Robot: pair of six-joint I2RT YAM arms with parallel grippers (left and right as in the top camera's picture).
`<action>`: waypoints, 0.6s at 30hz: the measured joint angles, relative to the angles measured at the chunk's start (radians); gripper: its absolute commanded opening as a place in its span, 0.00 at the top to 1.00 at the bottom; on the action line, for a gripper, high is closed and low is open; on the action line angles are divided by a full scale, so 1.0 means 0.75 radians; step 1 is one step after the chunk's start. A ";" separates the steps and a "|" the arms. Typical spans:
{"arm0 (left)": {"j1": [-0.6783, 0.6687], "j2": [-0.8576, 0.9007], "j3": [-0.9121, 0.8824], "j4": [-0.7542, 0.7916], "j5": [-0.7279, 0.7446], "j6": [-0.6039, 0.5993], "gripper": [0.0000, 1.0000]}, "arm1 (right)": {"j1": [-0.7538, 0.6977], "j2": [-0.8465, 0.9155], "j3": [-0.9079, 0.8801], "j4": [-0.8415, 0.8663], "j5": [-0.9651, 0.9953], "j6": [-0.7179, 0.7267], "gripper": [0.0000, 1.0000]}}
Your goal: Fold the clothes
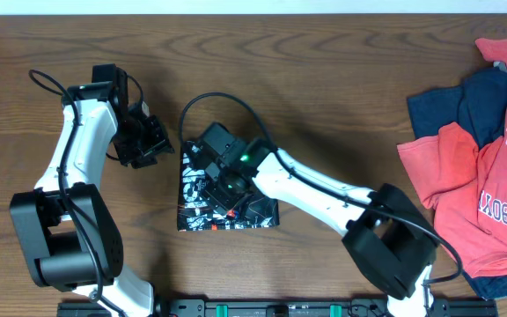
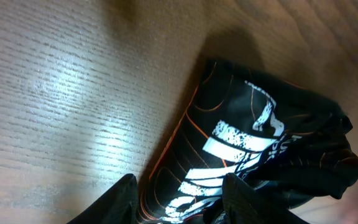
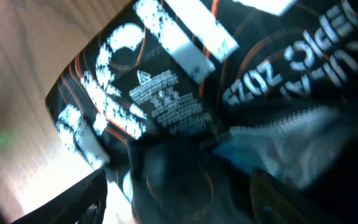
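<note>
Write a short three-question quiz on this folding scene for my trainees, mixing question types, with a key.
1. True or false: the black jersey lies spread flat with its sleeves out.
2. Which gripper is directly over the jersey? A) left B) right
3. Fill in: the red and navy shirts are heaped on the robot's ___ side.
Key: 1 false, it is a compact bundle; 2 B, the right gripper; 3 right.

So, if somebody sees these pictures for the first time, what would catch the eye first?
Most likely the black jersey, folded into a small packet at the middle of the wooden table, with the right arm's fingers open over its white lettering. Next comes the loose pile of red and navy T-shirts at the table's right edge, not yet folded. The left arm's fingers are open beside the jersey, holding nothing.
</note>
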 measured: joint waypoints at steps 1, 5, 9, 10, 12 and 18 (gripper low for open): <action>0.001 0.000 0.000 0.002 -0.001 0.000 0.54 | 0.006 0.009 0.000 0.017 0.010 0.004 0.37; 0.000 0.000 0.000 0.007 -0.001 0.000 0.54 | 0.018 0.033 0.001 0.061 0.040 0.043 0.62; 0.000 0.000 0.000 0.010 -0.001 0.001 0.54 | 0.019 0.043 0.000 0.054 0.061 0.078 0.79; 0.000 0.000 0.000 0.010 -0.001 0.000 0.54 | 0.019 0.044 0.000 0.050 0.066 0.080 0.86; 0.000 0.000 0.000 0.010 -0.002 0.001 0.54 | 0.019 0.045 0.000 0.042 0.074 0.092 0.99; 0.001 0.000 0.000 0.011 -0.002 0.000 0.54 | 0.018 0.045 0.001 -0.033 0.136 0.175 0.99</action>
